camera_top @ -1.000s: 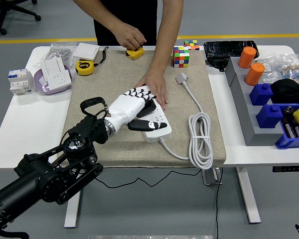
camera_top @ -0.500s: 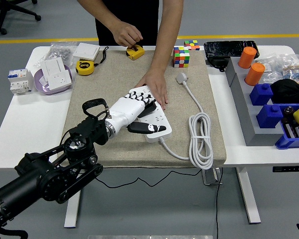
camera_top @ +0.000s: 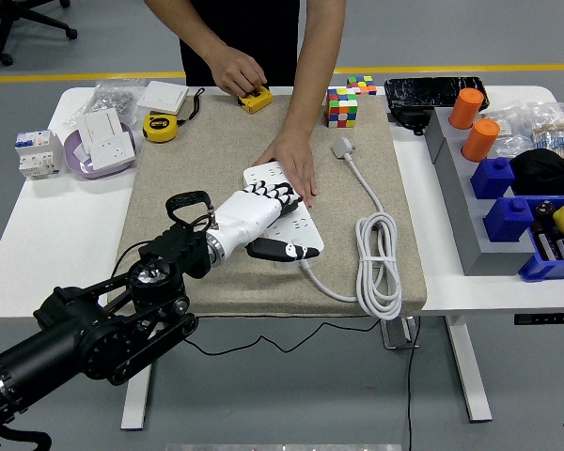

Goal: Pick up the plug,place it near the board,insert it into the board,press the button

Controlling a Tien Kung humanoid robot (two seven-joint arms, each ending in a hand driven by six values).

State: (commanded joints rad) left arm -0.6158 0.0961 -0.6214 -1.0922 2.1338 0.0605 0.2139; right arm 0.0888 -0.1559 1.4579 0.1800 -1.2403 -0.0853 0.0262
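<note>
The white power strip (camera_top: 301, 228), the board, lies slantwise in the middle of the beige mat (camera_top: 207, 160). My left hand (camera_top: 284, 224), white with black tips, lies pressed down on the strip's middle and hides most of its sockets and whatever is under the palm. At the strip's far end a person's hand (camera_top: 294, 160) rests flat and holds it down. The strip's own grey-white plug (camera_top: 343, 147) lies loose on the mat to the right, and its cable runs into a coil (camera_top: 380, 263). My right arm is out of view.
The person's other hand (camera_top: 237, 71) holds a yellow tape measure (camera_top: 255, 98) at the mat's far edge. A colour cube (camera_top: 342, 105) stands nearby. A second tape measure (camera_top: 159, 127) and wall sockets (camera_top: 101, 133) lie at the left. Blue bins (camera_top: 508, 211) and orange cylinders (camera_top: 474, 122) fill the right.
My left hand has slid right and down along the strip and settled lower on it. The person's hands have stayed where they were.
</note>
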